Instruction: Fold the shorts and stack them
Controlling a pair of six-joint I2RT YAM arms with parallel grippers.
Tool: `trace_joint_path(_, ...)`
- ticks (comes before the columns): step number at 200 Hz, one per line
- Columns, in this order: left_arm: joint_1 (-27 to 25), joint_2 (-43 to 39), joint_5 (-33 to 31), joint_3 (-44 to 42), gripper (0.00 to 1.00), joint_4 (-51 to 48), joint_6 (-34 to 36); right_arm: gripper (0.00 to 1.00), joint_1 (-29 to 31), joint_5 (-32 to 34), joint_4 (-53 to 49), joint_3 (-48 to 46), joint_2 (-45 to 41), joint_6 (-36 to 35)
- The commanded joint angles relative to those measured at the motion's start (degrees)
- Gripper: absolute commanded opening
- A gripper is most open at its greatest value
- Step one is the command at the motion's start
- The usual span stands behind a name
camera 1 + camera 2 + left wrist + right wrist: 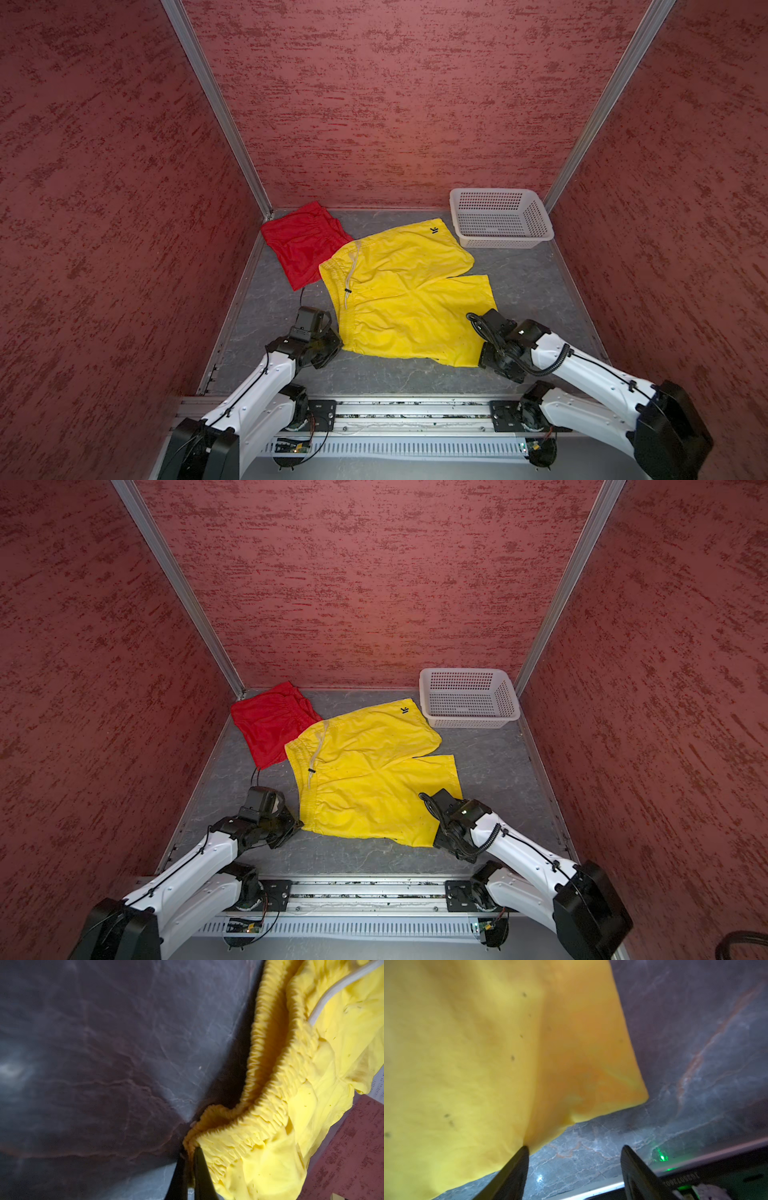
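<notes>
The yellow shorts [399,299] lie spread flat in the middle of the grey marbled counter [532,282], waist toward the left and the two legs toward the right, with the pale drawstring [353,266] trailing across the front and a small black logo [434,230] on the far leg. Their far waist corner overlaps the edge of the red shorts [303,245], which sit bunched in the far left corner against the wall. A white perforated basket [503,239] stands in the far right corner, just beside the hem of the far yellow leg. The left pincer [192,1150] is clenched on the near corner of the gathered elastic waistband [268,1043]; in the left wrist view the two dark fingers [202,1169] are pressed together with a pinch of ruffled yellow fabric between them, and the band runs away from the grip in a curve just above the counter. The right pincer [575,1148] is released at the near hem corner of the near leg: in the right wrist view its jaws stand well apart, one finger [517,1165] touching the fabric's edge where a crease rises from it, the other finger [637,1167] over bare counter. Both top views show the two arms reaching in low at the near corners of the yellow shorts.
</notes>
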Motion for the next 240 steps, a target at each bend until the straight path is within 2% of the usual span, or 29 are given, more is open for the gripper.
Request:
trace_joint_path(1,0.63,2.45,-1.17,1.84,0.0,-0.36,2.25,0.72,0.5,0.92,0.94,-0.19,1.14,3.81)
trace_joint_path(81,5.13,2.73,1.7,6.54,0.0,-8.09,7.84,0.72,0.5,7.88,5.66,-1.25,3.5,5.24)
trace_joint_path(98,6.04,3.4,2.38,6.69,0.0,-8.41,8.72,0.68,0.51,8.07,6.35,-0.36,2.31,5.93)
trace_joint_path(129,7.57,4.43,3.47,6.87,0.0,-8.45,9.74,0.66,0.42,12.14,2.18,2.89,-0.64,5.61)
trace_joint_path(169,8.28,5.32,4.49,6.98,0.0,-8.35,10.06,0.6,0.41,7.53,8.37,-1.5,2.44,6.91)
trace_joint_path(213,9.11,6.13,4.82,7.99,0.0,-8.71,10.62,0.63,0.46,4.88,9.3,2.5,12.82,-2.23)
trace_joint_path(218,9.14,6.22,4.84,8.05,0.0,-8.66,10.59,0.6,0.51,5.23,9.18,3.08,14.11,-2.86)
trace_joint_path(226,9.14,6.21,4.97,8.14,0.0,-8.67,10.57,0.49,0.51,5.44,9.97,3.77,15.44,-4.41)
trace_joint_path(230,9.15,6.2,5.06,8.06,0.0,-8.65,10.51,0.41,0.5,5.65,10.53,3.99,15.82,-4.84)
trace_joint_path(240,9.23,5.99,4.94,8.09,0.0,-8.94,10.35,0.12,0.48,6.55,10.94,4.87,16.25,-5.06)
